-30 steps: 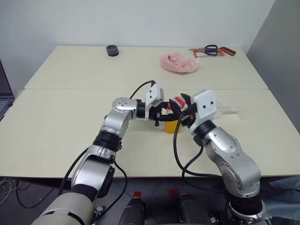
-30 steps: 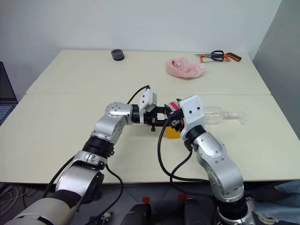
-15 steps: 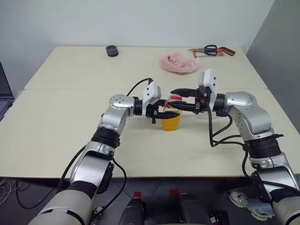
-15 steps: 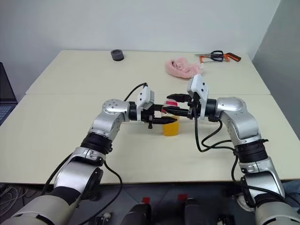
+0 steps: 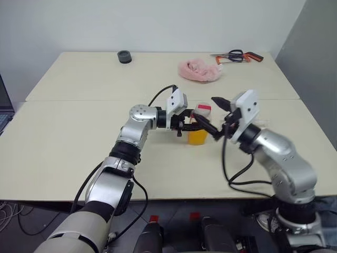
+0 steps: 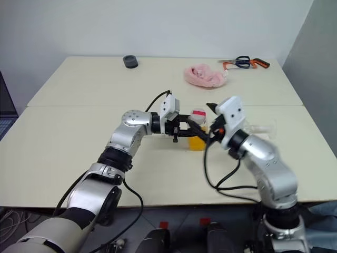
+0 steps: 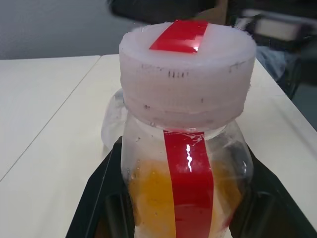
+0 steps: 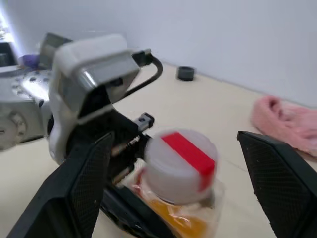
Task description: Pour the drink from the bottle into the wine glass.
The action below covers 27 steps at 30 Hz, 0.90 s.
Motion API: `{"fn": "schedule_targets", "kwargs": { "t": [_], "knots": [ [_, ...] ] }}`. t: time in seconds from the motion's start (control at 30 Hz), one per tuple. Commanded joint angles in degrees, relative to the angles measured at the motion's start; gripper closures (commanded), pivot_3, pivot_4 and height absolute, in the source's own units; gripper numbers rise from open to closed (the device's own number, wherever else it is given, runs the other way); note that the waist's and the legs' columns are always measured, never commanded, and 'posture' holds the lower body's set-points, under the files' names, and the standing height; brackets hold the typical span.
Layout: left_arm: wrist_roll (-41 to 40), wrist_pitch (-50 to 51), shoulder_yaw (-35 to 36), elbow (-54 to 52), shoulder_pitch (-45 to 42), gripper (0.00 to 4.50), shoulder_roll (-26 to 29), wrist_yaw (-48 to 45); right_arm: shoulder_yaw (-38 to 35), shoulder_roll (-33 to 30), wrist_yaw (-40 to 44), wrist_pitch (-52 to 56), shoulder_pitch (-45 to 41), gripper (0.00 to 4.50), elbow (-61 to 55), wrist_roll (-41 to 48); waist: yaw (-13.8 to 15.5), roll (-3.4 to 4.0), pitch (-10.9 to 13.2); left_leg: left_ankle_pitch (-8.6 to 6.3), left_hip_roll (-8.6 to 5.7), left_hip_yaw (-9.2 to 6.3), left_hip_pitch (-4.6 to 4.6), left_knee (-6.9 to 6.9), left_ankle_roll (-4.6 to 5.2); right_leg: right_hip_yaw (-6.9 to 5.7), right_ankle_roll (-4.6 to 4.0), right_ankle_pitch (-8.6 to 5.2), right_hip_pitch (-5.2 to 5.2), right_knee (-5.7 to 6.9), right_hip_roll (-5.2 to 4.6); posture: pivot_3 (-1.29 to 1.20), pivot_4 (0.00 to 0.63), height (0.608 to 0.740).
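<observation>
The bottle (image 5: 198,133) is a small clear one with a red strip, and the orange drink (image 7: 148,198) fills its lower part. Its white cap (image 8: 179,158) with a red mark is on. My left gripper (image 5: 199,126) is shut on the bottle's body just above the table, one black finger (image 7: 104,198) on each side. My right gripper (image 8: 174,140) stands wide open by the cap, its fingers (image 8: 84,183) well apart from it and holding nothing. The wine glass (image 6: 263,128) lies on its side on the table behind my right arm, mostly hidden.
A pink cloth (image 5: 200,71) lies at the back of the table (image 5: 79,137). Scissors and a small saw (image 5: 237,55) lie at the far right corner, and a black round piece (image 5: 124,56) at the back left. A laptop edge (image 5: 2,100) shows at far left.
My right gripper, closed around the cap earlier, has opened wide and drawn slightly back, and its arm has swung round. My left gripper still holds the bottle in about the same place.
</observation>
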Motion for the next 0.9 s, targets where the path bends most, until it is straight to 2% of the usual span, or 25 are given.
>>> {"fn": "schedule_targets", "kwargs": {
  "t": [0.03, 0.27, 0.7, 0.8, 0.9],
  "knots": [
    [-0.2, -2.2, 1.3, 0.4, -2.5, 2.68, -0.4, 0.8, 2.5, 3.7, -7.8, 2.8, 0.4, 0.21, -3.2, -3.4, 0.2, 0.0, 0.0, 0.0, -0.03, 0.02, 0.0, 0.03, 0.0, 0.03, 0.0, 0.0, 0.0, 0.03, -0.02, 0.0, 0.15, 0.74],
    [0.8, -4.2, 1.1, 3.6, -3.9, 2.68, -0.8, 0.7, 5.4, 7.5, -14.3, 1.6, 1.5, 0.21, -2.0, -8.7, 0.3, 0.0, 0.0, 0.0, -0.06, 0.0, -0.01, 0.05, 0.0, 0.0, 0.0, 0.0, 0.0, 0.03, -0.03, 0.0, 0.15, 0.74],
    [1.3, -5.0, 1.2, 4.4, -3.9, 2.68, -0.7, 0.4, 4.9, 11.3, -16.9, -3.2, 2.6, 0.21, 1.1, -11.6, 0.2, 0.0, 0.0, 0.0, -0.04, 0.02, 0.0, 0.03, 0.01, 0.02, 0.0, 0.0, -0.03, 0.06, -0.02, 0.0, 0.15, 0.74],
    [1.2, -4.9, 1.2, 4.1, -3.8, 2.68, -0.7, 0.3, 5.1, 11.3, -16.8, -3.7, 2.6, 0.8, 1.6, -11.7, 0.2, 0.0, 0.0, 0.0, -0.04, 0.02, 0.0, 0.03, 0.01, 0.01, 0.0, 0.0, -0.03, 0.06, -0.02, 0.0, 0.15, 0.74],
    [1.2, -4.8, 1.2, 3.8, -3.5, 2.68, -0.6, 0.2, 5.3, 11.3, -16.7, -4.4, 2.5, 1.88, 2.1, -11.8, 0.2, 0.0, 0.0, 0.0, -0.04, 0.02, 0.0, 0.03, 0.01, 0.02, 0.0, 0.0, -0.03, 0.06, -0.02, 0.0, 0.15, 0.74]
  ]
}}
